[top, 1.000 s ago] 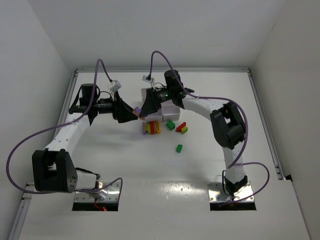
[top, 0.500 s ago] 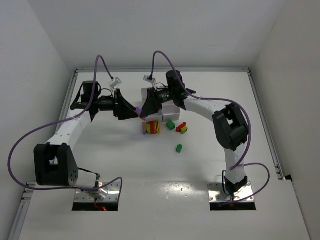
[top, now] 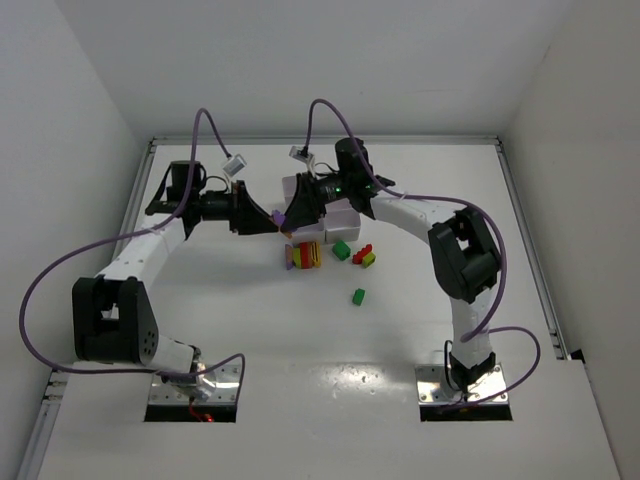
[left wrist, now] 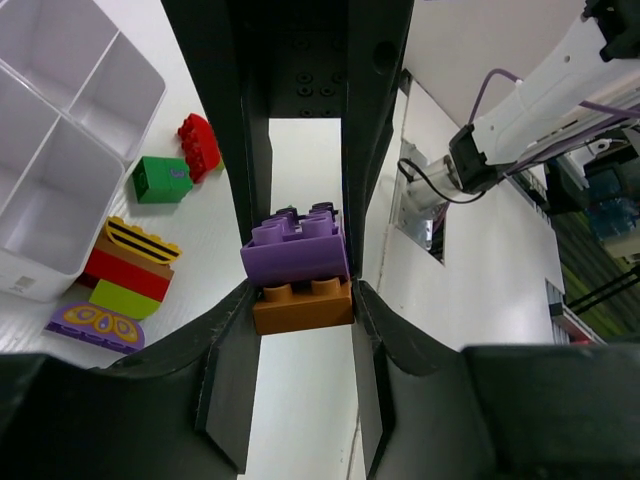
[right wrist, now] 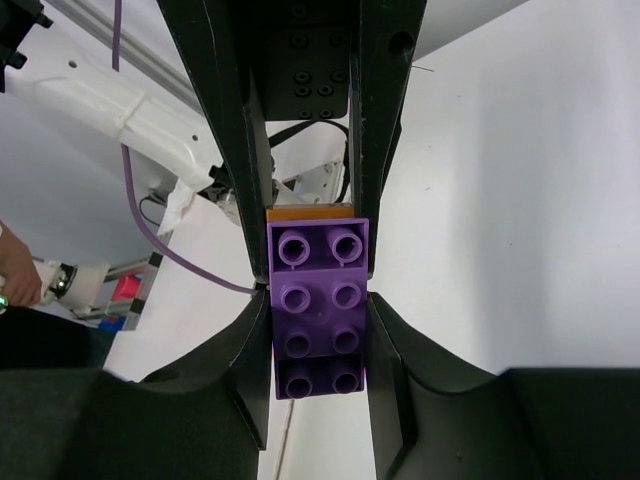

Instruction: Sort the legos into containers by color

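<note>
Purple brick [right wrist: 318, 300] and orange brick [left wrist: 303, 305], snapped together, are held in the air between two black grippers that meet tip to tip above the white tabletop [top: 300, 340]. The left gripper [left wrist: 303, 300] is closed on the pair, its fingers pressing the sides of the orange brick, with the purple one stacked against it. The right gripper [right wrist: 318, 315] is clamped on the long purple brick, whose eight studs face its wrist camera; from there only a thin orange edge shows behind the purple. From overhead the joined bricks are a tiny purple speck between the two grippers, with a small bit of orange showing beside it. The white container [left wrist: 68, 105] sits on the tabletop just behind the meeting grippers. The right gripper hides much of it from above, and the left wrist view cuts it off at the frame edge, so only some compartments show. Just in front of the container lies a small pile: a yellow striped piece [left wrist: 140, 240] on a red brick [left wrist: 125, 272] on a lime brick [left wrist: 130, 298], with a flat purple piece [left wrist: 95, 325] beside them. Near the pile are a green brick [left wrist: 160, 180] and a red studded brick [left wrist: 200, 145]. A lone green brick [top: 358, 296] sits well apart, nearer the arm bases.
</note>
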